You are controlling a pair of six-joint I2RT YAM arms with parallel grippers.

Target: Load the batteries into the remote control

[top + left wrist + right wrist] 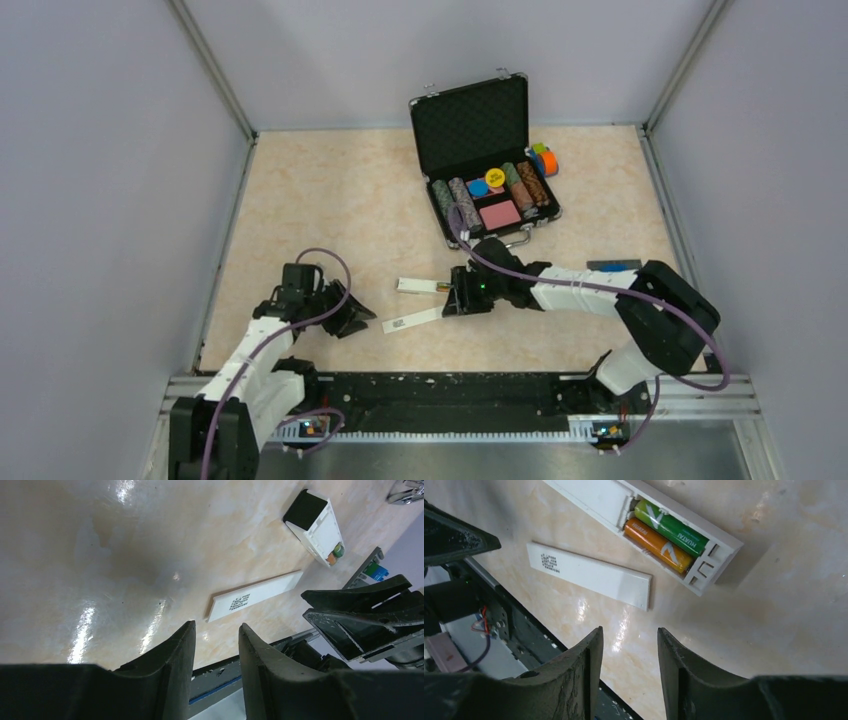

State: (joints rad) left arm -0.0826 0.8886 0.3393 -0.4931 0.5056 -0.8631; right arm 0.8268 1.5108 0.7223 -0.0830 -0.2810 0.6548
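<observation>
remote control (pixel 591 497) lying face-down on table (pixel 774 605), batteries (pixel 671 528) sitting in its bay, cover (pixel 589 575) lying just beside | probably handling light, stiff, slick; pinching across narrow sides looking safest | left gripper (pixel 216 630), right gripper (pixel 626 635) both hanging parted, empty

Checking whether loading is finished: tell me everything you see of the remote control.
The remote control is a slim white plastic bar lying flat on the table, back up, its battery bay uncovered. A green battery and an orange battery lie side by side inside. Its detached cover lies apart beside it.
</observation>
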